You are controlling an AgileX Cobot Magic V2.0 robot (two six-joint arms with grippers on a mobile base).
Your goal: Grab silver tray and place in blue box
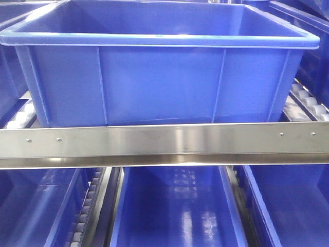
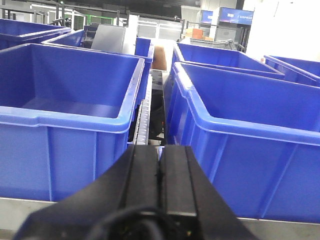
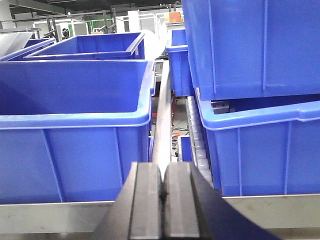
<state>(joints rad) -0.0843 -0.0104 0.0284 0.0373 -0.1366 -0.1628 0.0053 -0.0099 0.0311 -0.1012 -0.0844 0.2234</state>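
**Both jaws pressed together, facing rows of blue crates**

In the front view a large deep blue plastic box (image 1: 159, 77) with a thick lipped rim and vertical ribs sat on a roller rack, behind a brushed steel rail (image 1: 164, 144) that ran across the picture. More blue crates (image 1: 175, 211) stood on the level below the rail. The part of the box's inside that showed held nothing. No silver tray appeared in any of the three views.

The left wrist camera showed the left gripper (image 2: 160, 165) with its black jaws pressed together, holding nothing, aimed at the gap between two blue crates. A strip of white rollers (image 2: 144, 117) ran along that gap.

The right gripper (image 3: 162, 187) likewise had its jaws pressed together and empty, pointed between a blue crate on its left and stacked blue crates (image 3: 260, 100) on its right.
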